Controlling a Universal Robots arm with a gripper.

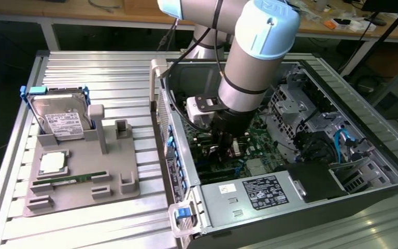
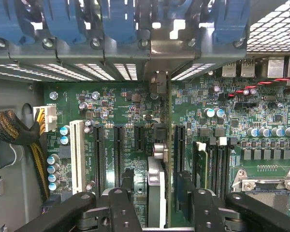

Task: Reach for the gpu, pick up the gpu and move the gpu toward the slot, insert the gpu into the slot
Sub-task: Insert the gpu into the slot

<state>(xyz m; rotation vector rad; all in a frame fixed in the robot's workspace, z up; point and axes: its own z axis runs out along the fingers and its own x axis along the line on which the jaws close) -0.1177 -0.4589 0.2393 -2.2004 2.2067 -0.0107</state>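
Edgewise, thin green gpu (image 2: 167, 159) upright.

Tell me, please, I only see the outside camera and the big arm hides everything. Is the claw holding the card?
Observer: Not yet. In the wrist view the claw is open around the card, seen edge-on between its fingers.
Operator: Is it over the green board?
Observer: Yes, it stands upright over the green board, beside two empty long black slots.
Operator: Where's its shiny end?
Observer: The metal end is right by the case's back wall, under the blue clips.
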